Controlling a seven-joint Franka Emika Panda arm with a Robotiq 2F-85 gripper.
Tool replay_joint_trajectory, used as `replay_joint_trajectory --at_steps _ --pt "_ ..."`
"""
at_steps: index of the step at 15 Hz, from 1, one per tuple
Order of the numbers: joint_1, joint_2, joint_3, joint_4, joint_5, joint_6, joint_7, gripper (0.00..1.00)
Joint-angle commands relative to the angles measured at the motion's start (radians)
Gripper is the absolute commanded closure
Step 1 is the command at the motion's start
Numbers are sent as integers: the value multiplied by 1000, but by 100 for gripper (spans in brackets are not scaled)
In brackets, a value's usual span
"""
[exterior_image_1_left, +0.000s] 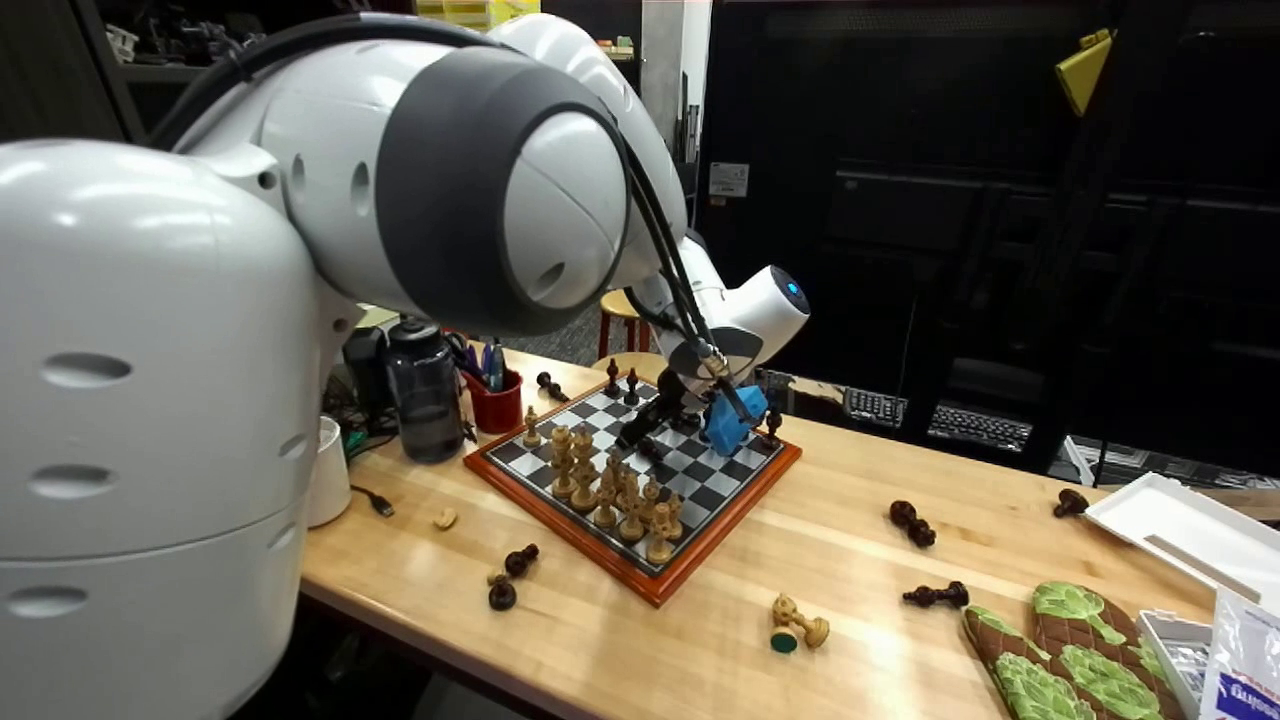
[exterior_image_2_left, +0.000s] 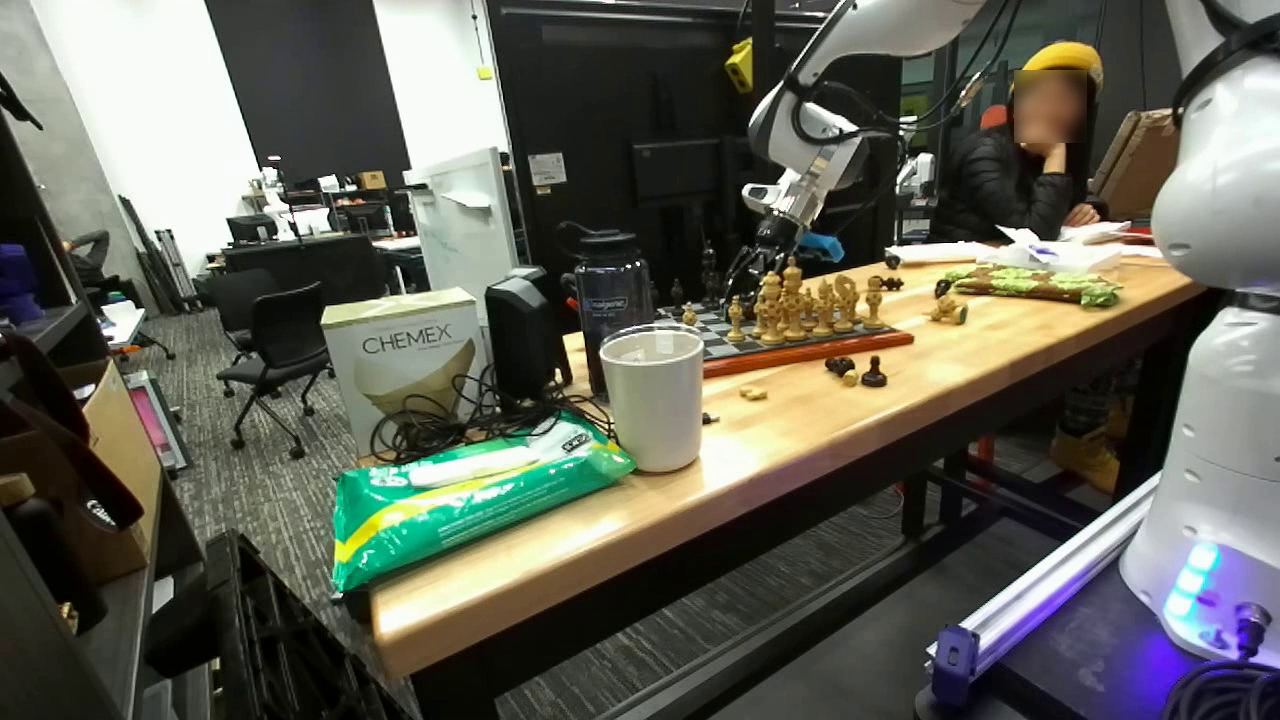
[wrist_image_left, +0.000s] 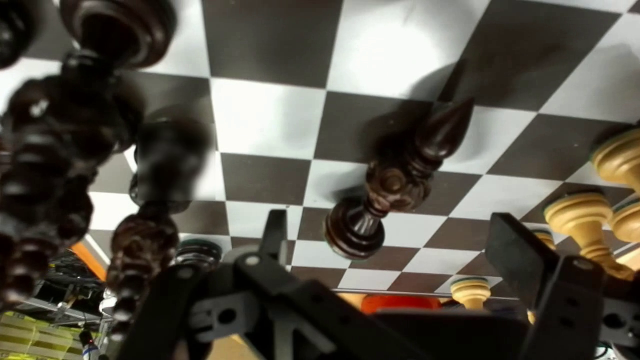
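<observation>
The Robotiq gripper is positioned low over the chessboard. I see its two fingers spread wide, grasping nothing. A dark bishop-like chess piece lies on its side on the checkered squares; in the wrist view it appears between and beyond the fingertips, apart from both. Its round base is nearest the gripper, and its pointed tip is directed to the upper right. Upright dark chess pieces occupy the left of the wrist view.

Light wooden chess pieces stand clustered on the board. The board rests on a wooden table, where a loose dark piece lies near a quilted leaf-print oven mitt. A red pen cup and a water bottle stand near one board corner. In an exterior view, a white mug stands beside a green plastic packet.
</observation>
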Motion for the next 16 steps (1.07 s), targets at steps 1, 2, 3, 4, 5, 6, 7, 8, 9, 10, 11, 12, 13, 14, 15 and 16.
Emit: replay_joint_trajectory --at_steps 1,2,3,4,5,6,7,8,9,10,11,12,13,14,15,16 --pt "-5 8 -3 12 29 -15 -43 0" --pt "-6 11 -2 13 29 -15 -44 0" --pt "-6 14 -2 15 29 -16 -45 0" --pt "-6 16 -2 16 29 -16 -47 0" --pt "-7 18 -1 17 29 -16 -49 0" --pt "-7 21 -1 18 30 -17 -52 0" --pt "-8 24 0 20 32 -18 -55 5" --pt "-8 26 0 22 32 -18 -57 26" --pt "-8 28 1 24 33 -17 -59 29" --pt "-9 30 1 25 35 -17 -62 30" --pt "-9 32 1 26 36 -17 -64 36" --pt "-9 33 1 27 36 -18 -66 43" --pt "-8 33 1 28 34 -18 -67 51" --pt "-6 32 1 28 31 -18 -68 60" --pt "-4 31 0 29 26 -18 -64 67" --pt "-1 30 -1 31 20 -19 -62 77"
